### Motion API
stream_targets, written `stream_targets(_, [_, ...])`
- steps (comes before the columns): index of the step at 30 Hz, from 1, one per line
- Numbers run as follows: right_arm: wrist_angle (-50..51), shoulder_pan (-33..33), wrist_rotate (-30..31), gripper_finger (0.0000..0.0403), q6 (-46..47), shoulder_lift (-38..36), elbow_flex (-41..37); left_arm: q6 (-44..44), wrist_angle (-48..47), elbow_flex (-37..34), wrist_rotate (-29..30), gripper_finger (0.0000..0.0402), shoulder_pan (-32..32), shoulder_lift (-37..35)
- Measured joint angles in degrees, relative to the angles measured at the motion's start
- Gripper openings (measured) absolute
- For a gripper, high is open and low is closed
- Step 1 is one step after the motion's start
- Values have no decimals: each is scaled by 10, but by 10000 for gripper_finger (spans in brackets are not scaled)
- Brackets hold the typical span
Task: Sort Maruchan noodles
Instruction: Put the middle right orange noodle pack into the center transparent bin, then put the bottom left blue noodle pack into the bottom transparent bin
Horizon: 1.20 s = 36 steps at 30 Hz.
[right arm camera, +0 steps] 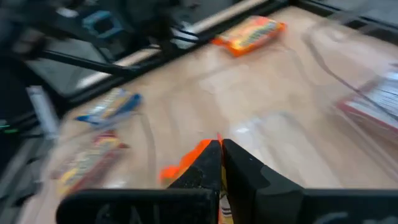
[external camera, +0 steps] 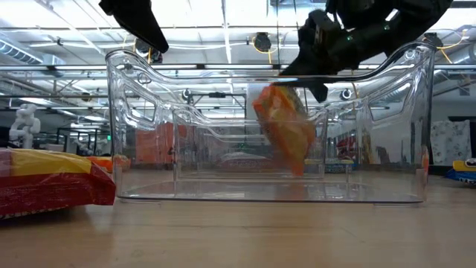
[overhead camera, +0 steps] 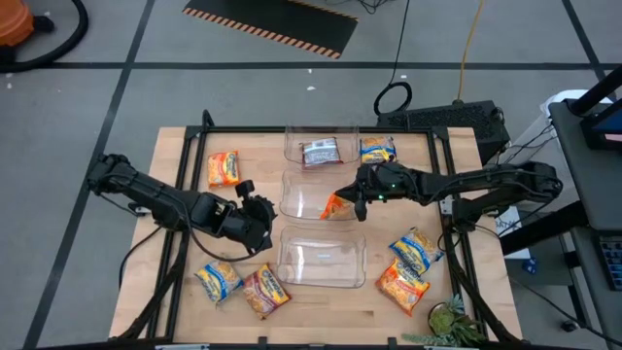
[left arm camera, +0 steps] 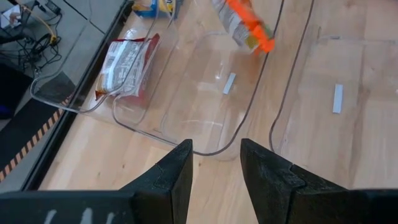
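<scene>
We are looking down on a wooden table (overhead camera: 185,146) with three clear bins in a column at its centre. The right gripper (overhead camera: 354,201) is hanging over the middle bin (overhead camera: 296,199), clenched on an orange packet (overhead camera: 337,206) that is dangling into the bin; in the low view the packet (external camera: 286,128) is hanging tilted, clear of the bin floor, and the right wrist view shows the dark fingers (right arm camera: 239,165) pinched on its orange edge. The left gripper (overhead camera: 255,216) is hovering just outside the middle bin at about 8 o'clock from it, released, its fingers (left arm camera: 174,171) spread with a gap between them and nothing held.

The far bin (overhead camera: 292,146), at 12 o'clock, is holding a reddish-brown packet (overhead camera: 320,153). The near bin (overhead camera: 321,258), at 6 o'clock, is holding nothing we can make out.

Loose packets are lying around the bins: an orange one (overhead camera: 223,168) at 10 o'clock, a blue-and-yellow one (overhead camera: 377,149) at 1 o'clock, a blue-and-yellow one (overhead camera: 416,252) with an orange one (overhead camera: 401,287) at 4 o'clock, and a blue-and-yellow one (overhead camera: 219,281) touching a reddish-brown one (overhead camera: 264,291) at 7 o'clock.
</scene>
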<state>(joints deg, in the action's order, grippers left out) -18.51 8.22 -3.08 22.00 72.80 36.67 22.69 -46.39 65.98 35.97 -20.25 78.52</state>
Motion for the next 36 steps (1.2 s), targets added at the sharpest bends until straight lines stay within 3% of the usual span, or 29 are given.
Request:
stream_targets(18, [-47,-1,16,136,-5,-3,0,8,0,0,0,141,0,0])
stream_targets(33, [8,-1,15,148,-19,-106,0,29,-4,0,-2,141,-22,0])
stream_targets(36, [22,-1,14,148,-19,-120,0,55,-30,0,-32,141,-31,-7])
